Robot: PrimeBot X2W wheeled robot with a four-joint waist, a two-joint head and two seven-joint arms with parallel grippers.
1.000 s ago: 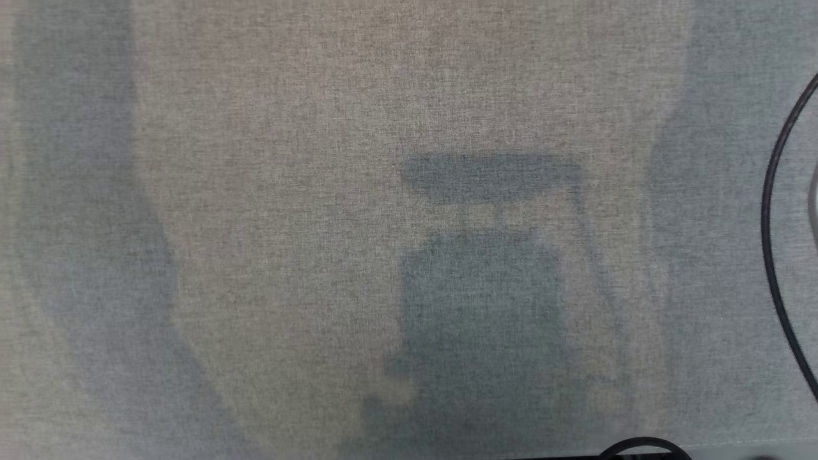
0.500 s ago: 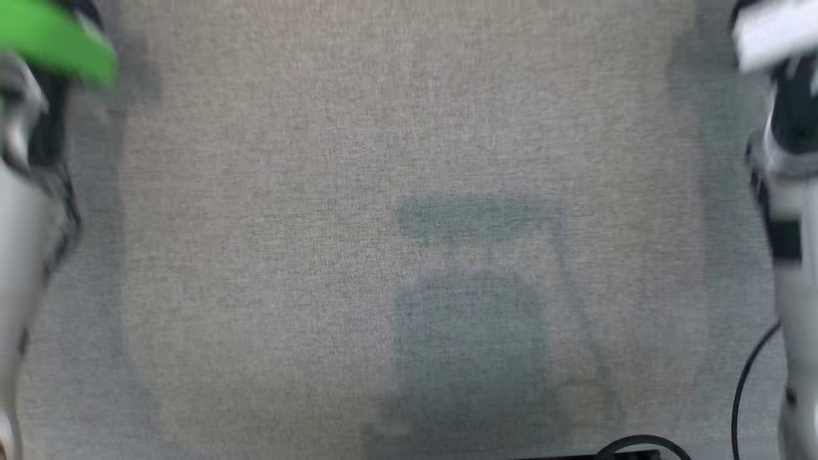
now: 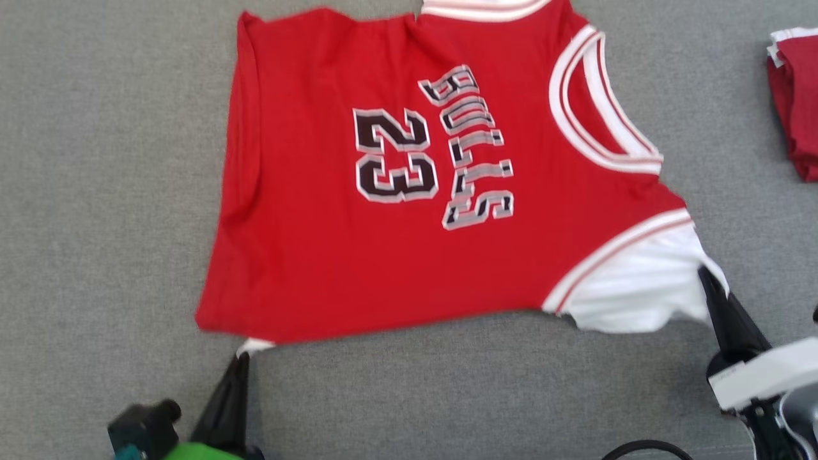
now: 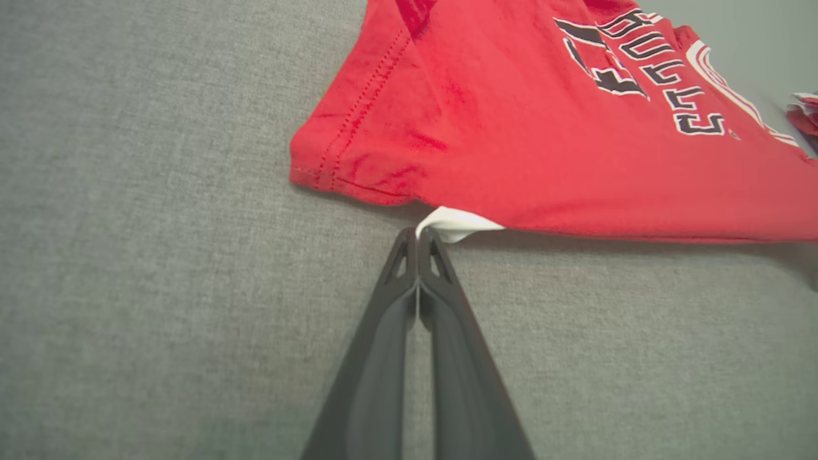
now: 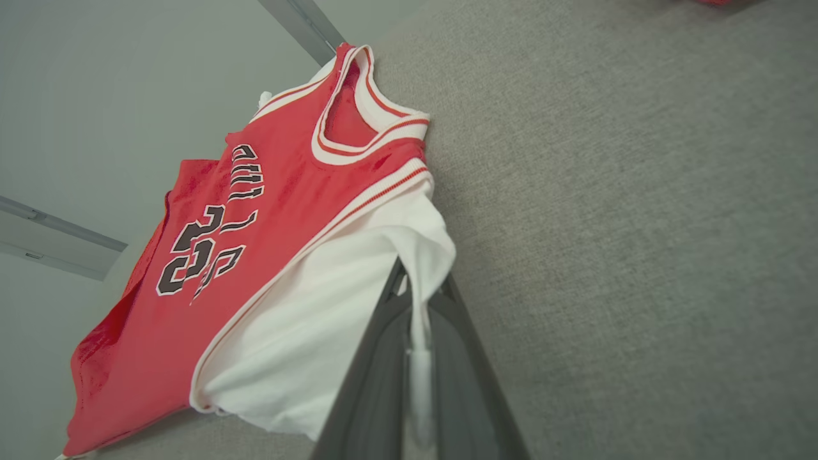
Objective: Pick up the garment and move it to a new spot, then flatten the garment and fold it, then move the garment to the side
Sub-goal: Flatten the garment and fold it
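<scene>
The garment (image 3: 319, 255), a red jersey with white trim, lies spread on the grey fabric surface (image 3: 96, 191) in the upper middle of the head view. The frame's top edge cuts off its far armhole band, so I cannot see how that side lies. The whole head view is slightly soft.

At the right edge of that view, a second red and white piece of cloth (image 3: 792, 96) is cut off by the frame. I cannot tell what it is. A dark cable (image 3: 645, 447) loops in at the bottom edge and most of it is out of frame.

My left gripper (image 3: 239, 358) sits at the lower left, its body cropped by the bottom edge. In the left wrist view, its fingers (image 4: 383, 358) are pressed together. A small white corner from under the red hem sits right at their tips, and it looks nipped there.

My right gripper (image 3: 706, 278) comes in from the lower right. In the right wrist view, its fingers (image 5: 377, 370) are clamped on the white inner layer, and a strip of it runs down between them.

The jersey's long axis runs left to right across the head view, with the hem at the left and the neck opening at the right. The "23" and "BULLS" are turned sideways, their tops toward the right. The white layer shows below the near armhole, at the lower right of the jersey.
</scene>
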